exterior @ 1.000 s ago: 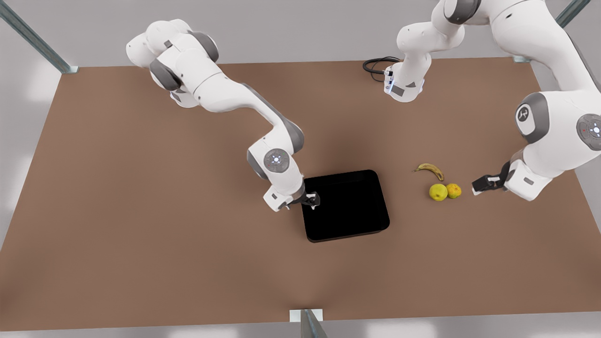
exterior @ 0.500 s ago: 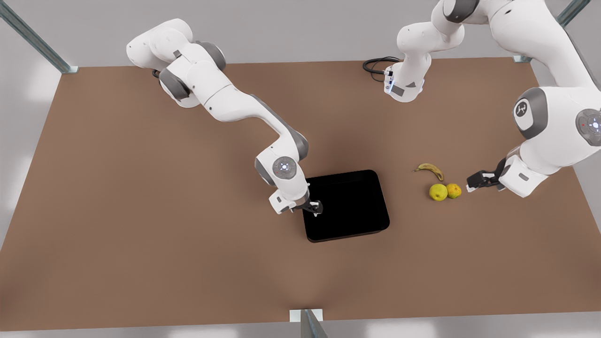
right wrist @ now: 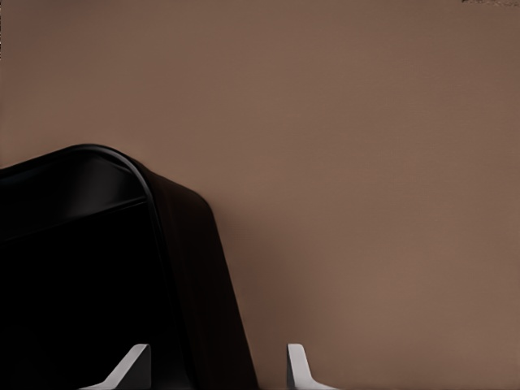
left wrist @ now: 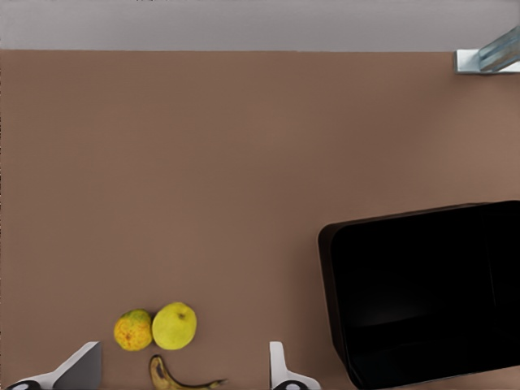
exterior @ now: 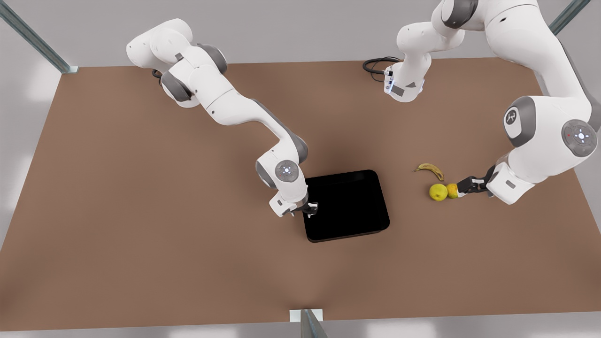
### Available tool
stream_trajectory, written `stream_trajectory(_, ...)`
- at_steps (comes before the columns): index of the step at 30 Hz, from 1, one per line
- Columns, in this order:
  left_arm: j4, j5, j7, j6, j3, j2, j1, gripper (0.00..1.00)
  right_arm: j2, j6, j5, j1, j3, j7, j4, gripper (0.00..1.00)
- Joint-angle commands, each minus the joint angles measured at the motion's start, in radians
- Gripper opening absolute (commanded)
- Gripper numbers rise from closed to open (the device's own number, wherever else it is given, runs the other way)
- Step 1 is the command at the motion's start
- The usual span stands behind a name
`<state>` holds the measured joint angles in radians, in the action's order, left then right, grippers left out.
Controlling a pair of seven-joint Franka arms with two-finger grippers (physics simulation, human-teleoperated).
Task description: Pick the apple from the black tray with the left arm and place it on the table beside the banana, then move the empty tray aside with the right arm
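The apple [exterior: 437, 192] lies on the table [exterior: 141, 188] just in front of the banana [exterior: 429, 170], touching a mottled orange fruit [exterior: 451, 190]. My left gripper [exterior: 462, 187] hovers at that orange fruit, on the front view's right, open and holding nothing. In the left wrist view the apple [left wrist: 175, 325] and banana [left wrist: 183, 378] sit between its fingers [left wrist: 280, 370]. The black tray [exterior: 347, 204] sits mid-table with nothing in it. My right gripper [exterior: 311, 208] is open at the tray's edge on the front view's left, and its fingers [right wrist: 296, 361] straddle the tray's rim [right wrist: 191, 276].
A black cable [exterior: 375, 65] coils at the table's far edge by an arm base. Metal frame posts [exterior: 307, 324] stand at the front edge and the corners. Bare brown tabletop stretches around the tray on the front view's left and near side.
The left gripper slid toward the front view's left, from beside the fruit to right at the orange one. The right gripper shifted slightly along the tray's edge.
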<state>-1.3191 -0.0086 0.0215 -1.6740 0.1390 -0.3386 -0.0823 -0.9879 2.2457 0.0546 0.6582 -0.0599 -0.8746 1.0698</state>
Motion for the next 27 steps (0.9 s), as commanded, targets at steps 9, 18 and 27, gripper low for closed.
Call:
stream_trajectory(9, 0.006, 0.001, -0.077, -0.001, -0.001, -0.005, -0.025, 1.00, -0.003, 0.000, 0.002, 0.001, 0.000, 0.177, -0.001, 0.48)
stream_trajectory(18, 0.006, 0.006, -0.090, -0.004, 0.002, -0.007, -0.030, 1.00, -0.005, 0.000, 0.002, 0.001, 0.000, 0.206, -0.001, 0.27)
stream_trajectory(27, 0.004, 0.001, -0.089, -0.003, 0.001, -0.005, -0.042, 1.00, 0.018, -0.023, -0.001, 0.001, -0.005, 0.239, -0.001, 0.15)
